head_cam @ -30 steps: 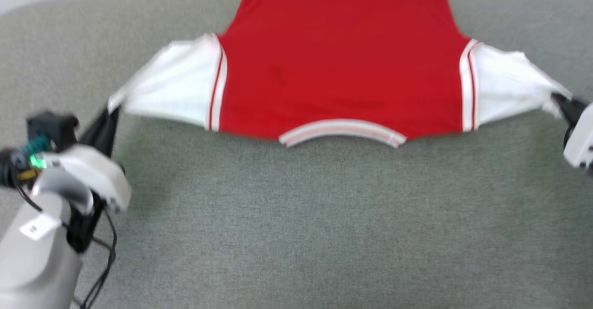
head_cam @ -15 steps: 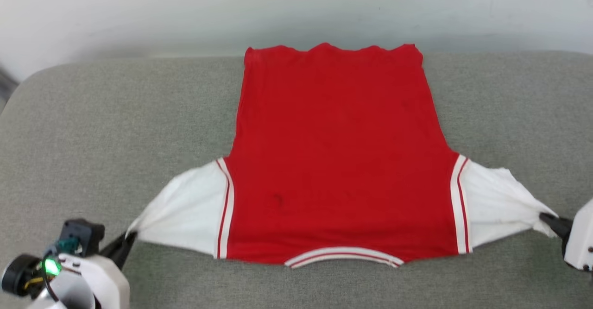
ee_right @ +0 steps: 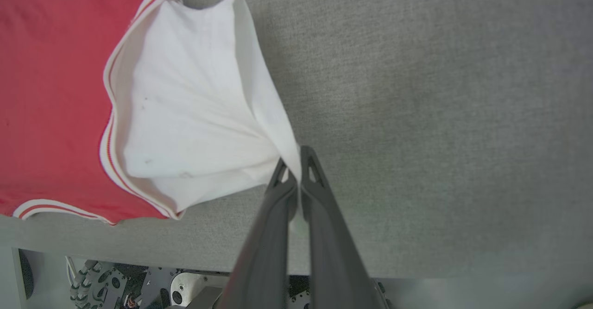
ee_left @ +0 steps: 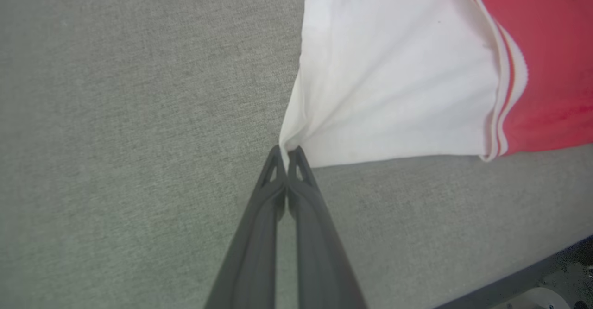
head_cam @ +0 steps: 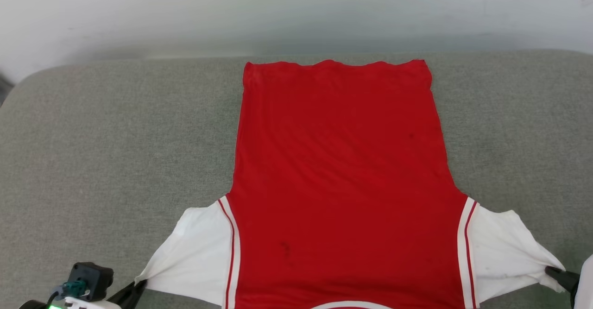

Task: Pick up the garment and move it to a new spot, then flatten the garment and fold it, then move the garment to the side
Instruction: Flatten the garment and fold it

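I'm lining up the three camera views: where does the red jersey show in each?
Head view: garment centre, down to the bottom edge.
Left wrist view: garment upper right, left gripper pinching its white sleeve.
Right wrist view: garment upper left, right gripper pinching its other sleeve.
Shared landmark: the grey cushion.
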